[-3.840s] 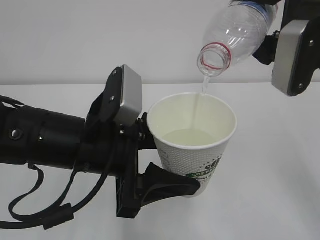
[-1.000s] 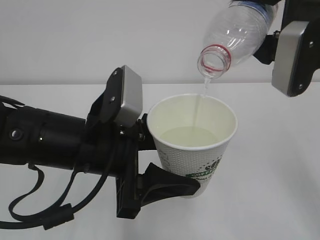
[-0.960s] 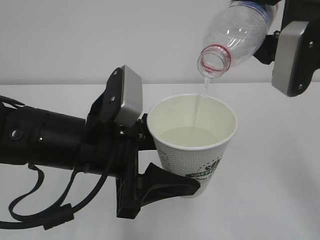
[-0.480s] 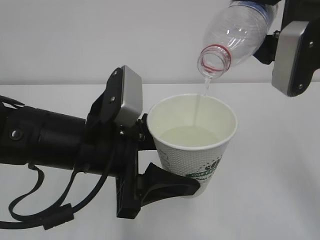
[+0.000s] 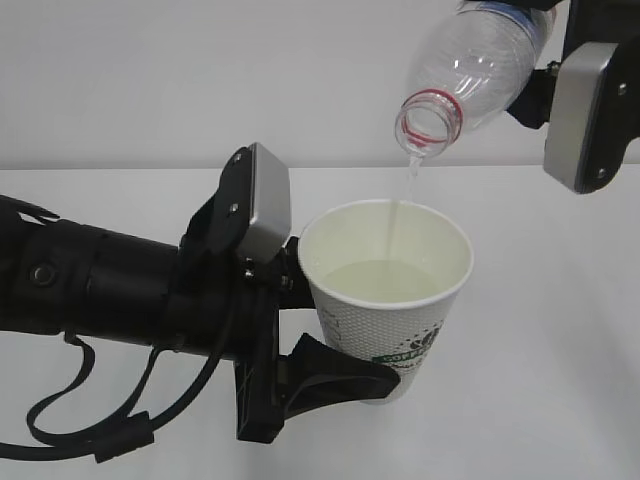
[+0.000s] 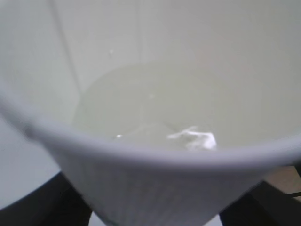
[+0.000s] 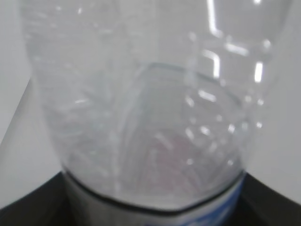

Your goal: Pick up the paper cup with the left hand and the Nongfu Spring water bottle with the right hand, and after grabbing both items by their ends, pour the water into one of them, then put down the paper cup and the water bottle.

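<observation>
The black cabled left hand (image 5: 300, 325) grips the small white tapered paper cup (image 5: 385, 300), green logo unreadable, above the white table (image 5: 560, 330). Clear water (image 5: 404, 188) trickles into it from the tilted clear ribbed plastic bottle (image 5: 465, 65), clamped by the black right hand (image 5: 540, 45)
</observation>
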`<state>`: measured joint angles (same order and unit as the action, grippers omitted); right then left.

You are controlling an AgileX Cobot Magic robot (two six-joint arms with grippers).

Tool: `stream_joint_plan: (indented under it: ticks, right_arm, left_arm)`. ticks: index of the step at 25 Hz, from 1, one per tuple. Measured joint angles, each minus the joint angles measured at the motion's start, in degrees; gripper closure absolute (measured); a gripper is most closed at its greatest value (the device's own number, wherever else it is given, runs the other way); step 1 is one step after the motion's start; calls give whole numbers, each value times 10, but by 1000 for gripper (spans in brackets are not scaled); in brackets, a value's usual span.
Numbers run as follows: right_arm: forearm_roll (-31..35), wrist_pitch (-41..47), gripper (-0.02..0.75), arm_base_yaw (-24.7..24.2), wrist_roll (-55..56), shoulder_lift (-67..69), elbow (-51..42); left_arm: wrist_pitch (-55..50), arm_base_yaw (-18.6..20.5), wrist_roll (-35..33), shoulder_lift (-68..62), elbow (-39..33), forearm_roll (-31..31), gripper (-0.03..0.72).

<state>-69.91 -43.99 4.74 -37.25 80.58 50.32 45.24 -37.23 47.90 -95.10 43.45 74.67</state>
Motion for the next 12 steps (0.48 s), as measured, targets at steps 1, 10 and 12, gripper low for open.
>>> stream_joint_plan:
  ticks: [1, 10, 12]
  right_arm:
    - [0, 0, 253, 0, 0, 0, 0]
    - [0, 0, 253, 0, -1, 0, 0]
    - [0, 0, 253, 0, -1, 0, 0]
  left_arm:
    - [0, 0, 0, 0, 0, 0, 157]
    - [0, 0, 0, -4, 0, 0, 157]
    - [0, 0, 0, -4, 0, 0, 157]
